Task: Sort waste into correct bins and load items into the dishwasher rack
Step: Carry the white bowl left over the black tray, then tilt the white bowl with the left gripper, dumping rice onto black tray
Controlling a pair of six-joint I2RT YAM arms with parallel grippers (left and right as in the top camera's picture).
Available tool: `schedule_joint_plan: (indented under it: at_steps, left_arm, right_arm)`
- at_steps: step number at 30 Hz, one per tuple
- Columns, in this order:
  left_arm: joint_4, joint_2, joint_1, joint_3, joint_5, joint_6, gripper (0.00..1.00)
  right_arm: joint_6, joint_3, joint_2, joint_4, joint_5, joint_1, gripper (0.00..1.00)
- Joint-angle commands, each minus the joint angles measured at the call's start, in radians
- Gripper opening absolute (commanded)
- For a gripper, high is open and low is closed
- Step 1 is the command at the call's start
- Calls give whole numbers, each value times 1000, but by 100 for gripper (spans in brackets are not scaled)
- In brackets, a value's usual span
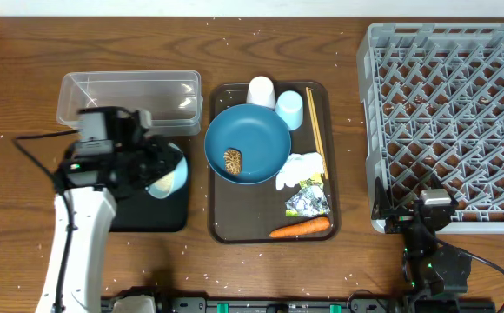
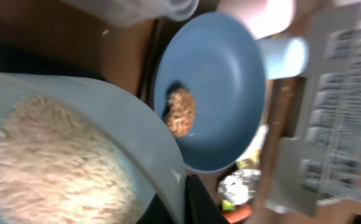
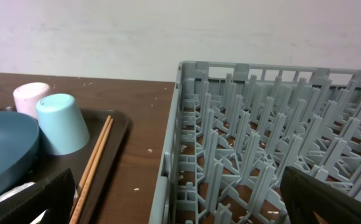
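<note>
Presently, left tool (image 1: 155, 169) was clamped shut on the rim of the pale bowl (image 1: 169, 178), rice (image 2: 50, 168) inside, held over the black tray (image 1: 148, 217). Right tool (image 1: 421, 213) gaped wide and empty at the near edge of the rack (image 1: 447, 104); plate (image 1: 248, 139) sat on the brown tray (image 1: 222, 230)

A: Lane between brown tray (image 1: 219, 228) and rack (image 1: 452, 122)?
B: Bare table (image 1: 348, 148) strip, passable. Right arm (image 1: 434, 261) sits at the rack's near edge.
A: Left side?
B: Left arm (image 1: 82, 217) plus bowl (image 1: 169, 178) cover the black tray (image 1: 161, 219). Clear tub (image 1: 130, 96) open from above. Plate (image 1: 248, 139) and chopsticks (image 1: 316, 130) crowd the brown tray. Table edge in front of the brown tray free.
</note>
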Motion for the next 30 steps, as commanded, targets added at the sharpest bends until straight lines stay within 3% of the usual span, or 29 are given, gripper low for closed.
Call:
schedule_joint_plan:
  at_steps: [1, 4, 14, 23, 30]
  left_arm:
    - [28, 32, 101, -48, 285, 104, 6]
    - [57, 60, 180, -89, 439, 137, 6]
    - [58, 143, 414, -174, 750, 329, 6]
    - [58, 277, 559, -211, 924, 397, 6]
    - [56, 319, 565, -212, 933, 391, 6]
  right_arm:
    - [-2, -1, -1, -4, -1, -8, 99]
    - [-2, -1, -1, -4, -1, -8, 99]
    - [-2, -1, -1, -4, -1, -8, 99]
    - [-2, -1, -1, -4, -1, -8, 99]
    - [-2, -1, -1, -4, -1, -8, 99]
